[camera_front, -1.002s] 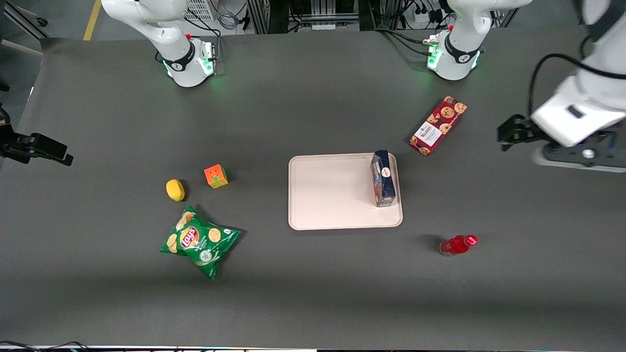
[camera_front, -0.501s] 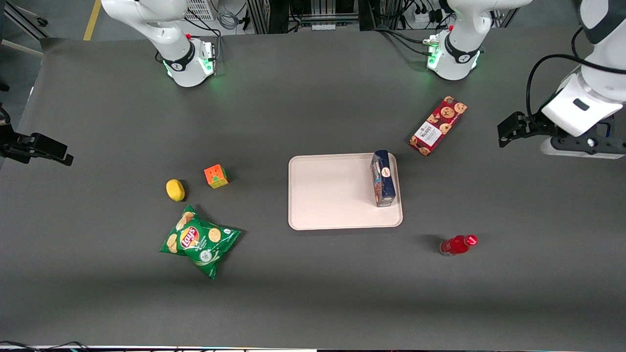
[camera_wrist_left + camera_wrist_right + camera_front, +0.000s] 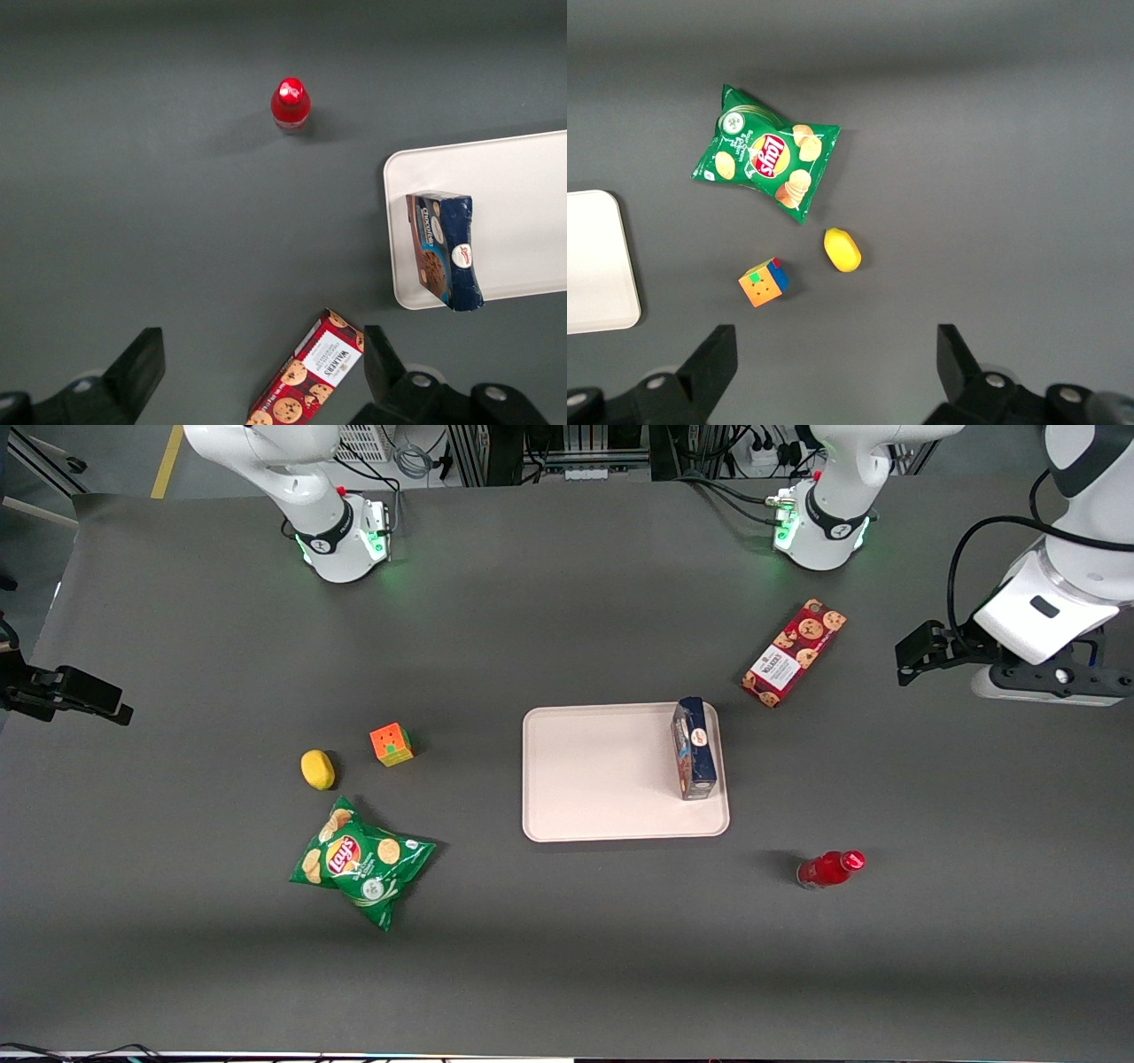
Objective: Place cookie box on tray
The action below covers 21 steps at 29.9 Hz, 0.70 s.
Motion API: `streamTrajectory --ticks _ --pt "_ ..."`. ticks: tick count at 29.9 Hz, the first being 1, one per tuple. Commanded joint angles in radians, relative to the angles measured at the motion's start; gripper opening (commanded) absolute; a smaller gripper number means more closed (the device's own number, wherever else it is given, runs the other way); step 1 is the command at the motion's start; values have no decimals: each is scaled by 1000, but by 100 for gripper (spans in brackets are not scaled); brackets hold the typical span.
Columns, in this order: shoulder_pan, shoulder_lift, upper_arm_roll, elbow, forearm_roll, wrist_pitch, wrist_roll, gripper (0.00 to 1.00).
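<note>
Nearest the front camera lies a green bag of crisps (image 3: 361,861), flat on the dark bench (image 3: 567,957), toward the parked arm's end. About as near, toward the working arm's end, stands a red bottle (image 3: 829,868) with a shiny red cap, upright and alone.

A little farther from the camera sits the tray (image 3: 602,779), pale cream with rounded corners and a low rim. Its only content is the cookie box (image 3: 694,747), dark blue and brown, standing on a long narrow side along the tray's edge nearest the working arm, inside the rim. The rest of the tray's floor is bare. In the left wrist view the cookie box (image 3: 446,250) shows the same way, up on its edge just inside the tray's rim (image 3: 394,266).

Level with the tray, toward the parked arm's end, are a yellow lemon (image 3: 317,769) and a colour cube (image 3: 392,745), near each other but apart.

Farther still lies a red box of chocolate-chip biscuits (image 3: 794,653), flat on the bench, near the tray's corner but clear of it.

The claw (image 3: 264,367) hangs high above the bench at the working arm's end, well apart from the tray, its fingers (image 3: 142,359) spread wide and holding nothing.
</note>
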<state>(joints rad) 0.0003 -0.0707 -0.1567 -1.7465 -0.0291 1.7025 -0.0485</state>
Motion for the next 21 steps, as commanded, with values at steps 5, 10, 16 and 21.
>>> streamTrajectory --ticks 5,10,16,21 --pt "-33 -17 23 -21 -12 -3 16 100" --pt "-33 -14 25 -21 -12 -1 18 100" --pt "-33 -12 23 -21 -9 5 10 100" --pt "-29 -1 23 -21 40 19 9 100"
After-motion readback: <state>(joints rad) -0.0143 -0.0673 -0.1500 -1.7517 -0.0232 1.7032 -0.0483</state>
